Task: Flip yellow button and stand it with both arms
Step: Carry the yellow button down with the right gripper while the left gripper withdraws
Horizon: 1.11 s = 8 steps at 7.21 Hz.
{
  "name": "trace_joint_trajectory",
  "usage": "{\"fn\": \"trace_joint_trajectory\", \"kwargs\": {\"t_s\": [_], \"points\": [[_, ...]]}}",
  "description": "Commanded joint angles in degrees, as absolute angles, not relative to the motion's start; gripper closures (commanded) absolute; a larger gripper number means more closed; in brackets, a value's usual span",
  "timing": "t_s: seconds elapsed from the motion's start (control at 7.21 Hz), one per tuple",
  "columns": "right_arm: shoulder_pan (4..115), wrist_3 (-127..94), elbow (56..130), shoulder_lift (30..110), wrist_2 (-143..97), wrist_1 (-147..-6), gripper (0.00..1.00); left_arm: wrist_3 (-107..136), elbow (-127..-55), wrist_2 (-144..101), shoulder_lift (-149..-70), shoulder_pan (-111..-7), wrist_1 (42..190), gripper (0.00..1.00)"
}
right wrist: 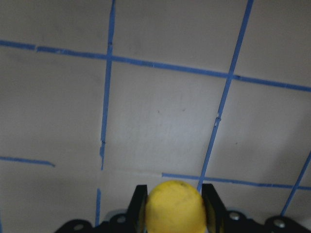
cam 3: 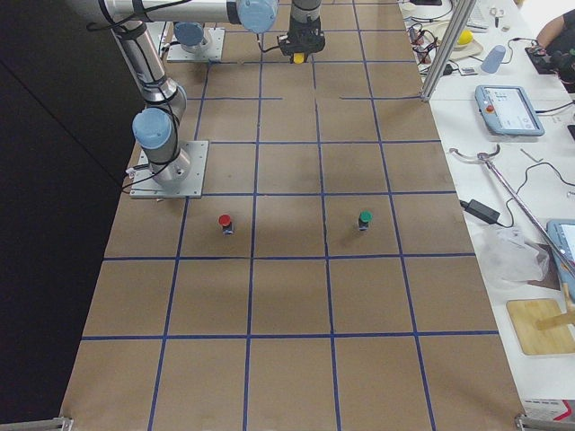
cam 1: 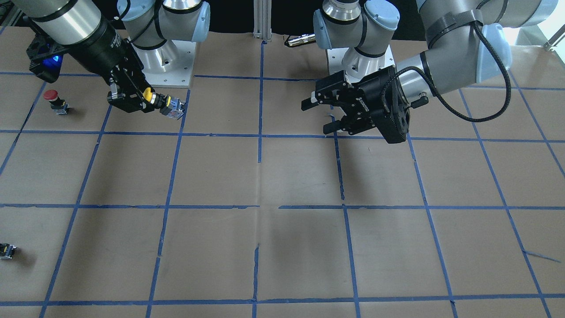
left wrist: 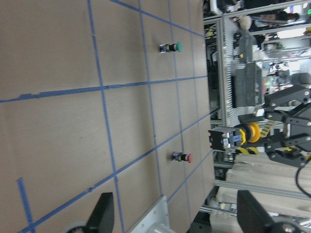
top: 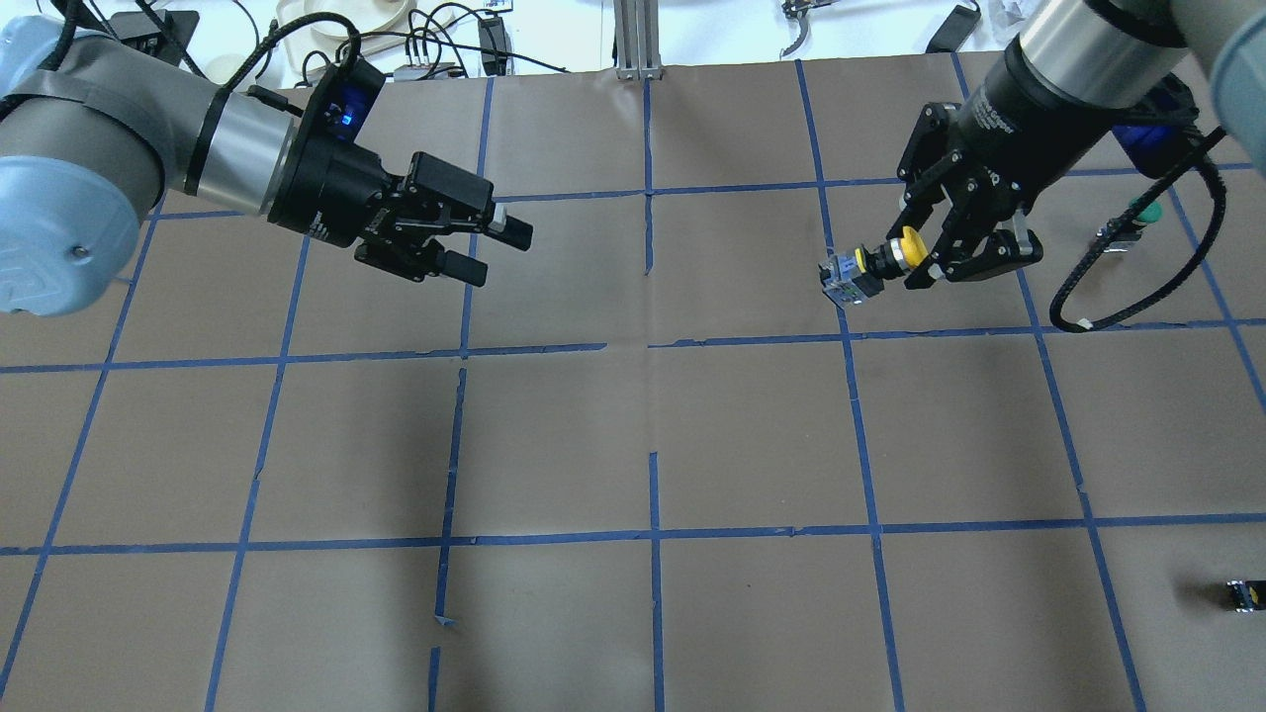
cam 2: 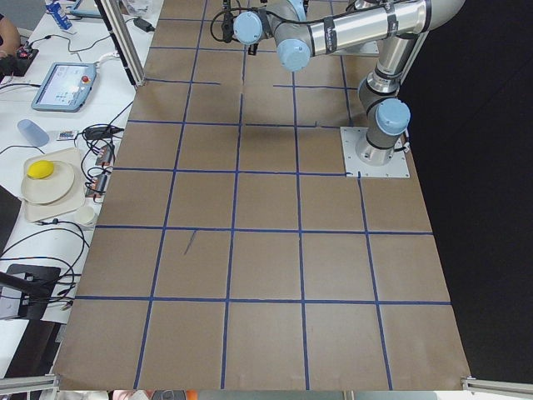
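My right gripper point(top: 895, 262) is shut on the yellow button point(top: 870, 265) and holds it above the table. The button lies sideways, with its yellow cap between the fingers and its grey-black block pointing toward my left arm. It also shows in the front view point(cam 1: 161, 102), the left wrist view point(left wrist: 238, 138) and the right wrist view point(right wrist: 175, 204), where only the cap is visible. My left gripper point(top: 495, 247) is open and empty. It hovers well apart from the button and faces it across the table's middle.
A red-capped button point(cam 1: 53, 99) stands beside my right arm. A green-capped button point(top: 1137, 218) stands behind my right gripper. Blue tape lines grid the brown paper table point(top: 653, 445).
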<state>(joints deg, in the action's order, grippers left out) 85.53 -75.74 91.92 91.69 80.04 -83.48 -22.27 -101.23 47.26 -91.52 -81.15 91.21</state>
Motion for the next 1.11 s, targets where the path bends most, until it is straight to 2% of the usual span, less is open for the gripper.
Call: {"fn": "trace_joint_trajectory", "kwargs": {"t_s": [0.0, 0.42, 0.69, 0.97], "points": [[85.43, -70.97, 92.9, 86.68, 91.19, -83.41, 0.99, -20.39, -96.02, 68.22, -92.63, -81.04, 88.51, 0.05], [79.03, -62.34, 97.63, 81.22, 105.69, -95.58, 1.0, -16.7, -85.98, 83.2, -93.08, -82.0, 96.22, 0.01], [78.67, -61.19, 103.77, 76.83, 118.78, -112.41, 1.0, -15.65, -83.59, 85.86, -90.45, -84.71, 99.75, 0.01], [75.69, -58.82, 110.53, 76.82, 121.01, -119.92, 1.0, -15.47, -83.15, 86.22, -89.38, -84.9, 103.08, 0.01]]}}
